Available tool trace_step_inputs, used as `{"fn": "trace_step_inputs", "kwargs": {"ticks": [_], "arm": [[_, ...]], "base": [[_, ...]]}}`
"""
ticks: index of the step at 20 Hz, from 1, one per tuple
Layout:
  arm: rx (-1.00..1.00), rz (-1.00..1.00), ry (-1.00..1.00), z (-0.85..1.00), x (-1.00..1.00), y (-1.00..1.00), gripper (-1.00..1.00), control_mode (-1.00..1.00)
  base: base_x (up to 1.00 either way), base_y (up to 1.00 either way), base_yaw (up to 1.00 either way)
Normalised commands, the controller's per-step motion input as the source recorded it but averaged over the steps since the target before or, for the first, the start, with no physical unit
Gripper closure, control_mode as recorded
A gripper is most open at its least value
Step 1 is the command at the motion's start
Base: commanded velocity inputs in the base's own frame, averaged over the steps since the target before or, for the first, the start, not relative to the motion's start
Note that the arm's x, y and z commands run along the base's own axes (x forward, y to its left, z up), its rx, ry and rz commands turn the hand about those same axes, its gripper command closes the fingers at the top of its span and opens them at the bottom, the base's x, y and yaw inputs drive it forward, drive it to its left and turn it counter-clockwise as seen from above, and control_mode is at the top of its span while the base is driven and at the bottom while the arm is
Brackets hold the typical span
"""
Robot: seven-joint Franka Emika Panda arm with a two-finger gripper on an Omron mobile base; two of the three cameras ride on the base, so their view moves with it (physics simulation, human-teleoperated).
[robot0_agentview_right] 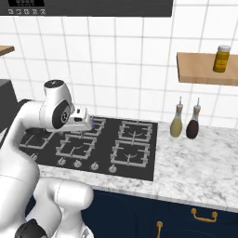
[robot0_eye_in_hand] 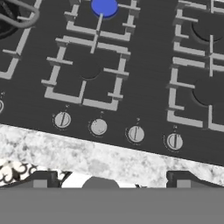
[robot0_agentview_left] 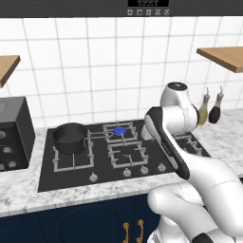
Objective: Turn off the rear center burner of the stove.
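The stove [robot0_agentview_left: 66,178] is a black glass cooktop set in the marble counter. Its rear center burner [robot0_agentview_left: 119,130] glows blue inside a grey grate, and it shows again at the top of the hand view [robot0_eye_in_hand: 104,6]. A row of small silver knobs [robot0_eye_in_hand: 98,127] runs along the stove's front edge. My gripper [robot0_eye_in_hand: 112,180] hangs open above the counter's front edge, just in front of those knobs, with nothing between its fingertips [robot0_eye_in_hand: 41,179]. In the right base view my hand [robot0_agentview_right: 80,120] hovers over the stove's left half.
A dark pot [robot0_agentview_left: 70,137] sits on the left burner. A boxy black countertop oven [robot0_agentview_left: 14,133] stands left of the stove. Two oil bottles [robot0_agentview_right: 176,122] stand on the counter to the right, under a wooden shelf [robot0_agentview_right: 204,69] holding a yellow jar [robot0_agentview_right: 222,58].
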Motion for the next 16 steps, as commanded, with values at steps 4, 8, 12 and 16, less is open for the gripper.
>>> {"fn": "trace_step_inputs", "kwargs": {"ticks": [4, 8, 12, 16], "arm": [[0.00, 0.12, 0.00, -0.32, -0.08, 0.00, -1.00, -1.00], [0.00, 0.01, 0.00, -0.33, -0.06, 0.01, -1.00, -1.00], [0.00, 0.00, 0.03, -0.26, 0.00, 0.06, -1.00, -1.00], [0.00, 0.01, 0.11, -0.24, 0.00, 0.06, -1.00, -1.00]], "base": [[0.00, 0.00, 0.00], [0.00, 0.00, 0.00], [0.00, 0.00, 0.00], [0.00, 0.00, 0.00]]}}
